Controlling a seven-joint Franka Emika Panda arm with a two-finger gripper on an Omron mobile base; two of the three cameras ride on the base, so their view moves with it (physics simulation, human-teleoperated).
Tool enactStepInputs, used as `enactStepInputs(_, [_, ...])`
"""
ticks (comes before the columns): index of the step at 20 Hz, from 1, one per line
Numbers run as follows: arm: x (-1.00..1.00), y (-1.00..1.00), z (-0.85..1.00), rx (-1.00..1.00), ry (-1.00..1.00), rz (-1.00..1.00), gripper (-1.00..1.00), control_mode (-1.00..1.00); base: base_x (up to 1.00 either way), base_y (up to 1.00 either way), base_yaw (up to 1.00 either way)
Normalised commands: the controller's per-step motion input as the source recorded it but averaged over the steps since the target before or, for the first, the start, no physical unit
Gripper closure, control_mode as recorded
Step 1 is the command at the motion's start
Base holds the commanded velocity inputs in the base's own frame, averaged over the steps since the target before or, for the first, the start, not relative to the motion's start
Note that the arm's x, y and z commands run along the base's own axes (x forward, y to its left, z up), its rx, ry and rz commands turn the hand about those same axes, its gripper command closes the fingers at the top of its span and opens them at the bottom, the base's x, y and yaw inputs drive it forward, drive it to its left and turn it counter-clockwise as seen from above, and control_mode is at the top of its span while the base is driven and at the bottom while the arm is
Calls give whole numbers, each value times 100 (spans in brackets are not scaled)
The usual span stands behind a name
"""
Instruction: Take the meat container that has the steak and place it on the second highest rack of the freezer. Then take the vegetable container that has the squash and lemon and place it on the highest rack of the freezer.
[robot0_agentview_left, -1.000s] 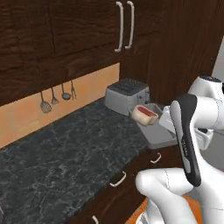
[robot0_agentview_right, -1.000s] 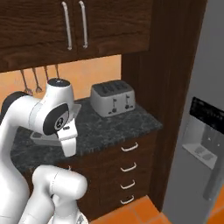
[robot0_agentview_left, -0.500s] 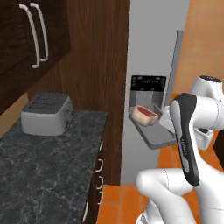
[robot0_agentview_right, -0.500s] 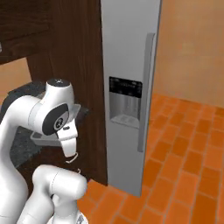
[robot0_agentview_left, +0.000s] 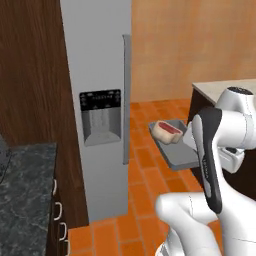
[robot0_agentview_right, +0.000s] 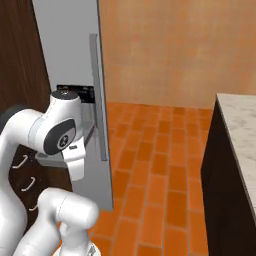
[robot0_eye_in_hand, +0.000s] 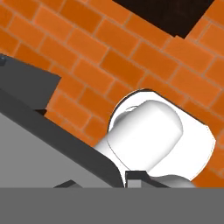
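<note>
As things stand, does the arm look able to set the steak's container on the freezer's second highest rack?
Probably not yet. The freezer door is closed, so no rack is exposed. The gray container with the steak is carried beside the door's bar handle, so the arm has no free grip to open it.

Smooth matt grey freezer (robot0_agentview_left: 100, 65), dark grained wood cabinet (robot0_agentview_left: 30, 70) beside it, rough orange brick floor (robot0_agentview_right: 165, 165), speckled stone table (robot0_agentview_left: 22, 200), and a flat grey tray (robot0_agentview_left: 175, 150) carrying the glossy red steak (robot0_agentview_left: 167, 131).

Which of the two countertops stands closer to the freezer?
The dark speckled countertop, right beside the brown wood panel flanking the freezer. The pale countertop stands apart, across the brick floor.
</note>
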Motion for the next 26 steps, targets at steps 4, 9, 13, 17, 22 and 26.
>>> enactStepInputs(4, [0,0,0,0,0,0,100,100,45,-88,-3])
enactStepInputs(9, [0,0,0,0,0,0,100,100,64,-73,1])
enactStepInputs(13, [0,0,0,0,0,0,100,100,85,-33,0])
enactStepInputs(17, [0,0,0,0,0,0,100,100,95,-20,0])
enactStepInputs(22, [0,0,0,0,0,0,100,100,99,-4,0])
enactStepInputs(26, [0,0,0,0,0,0,100,100,100,-13,0])
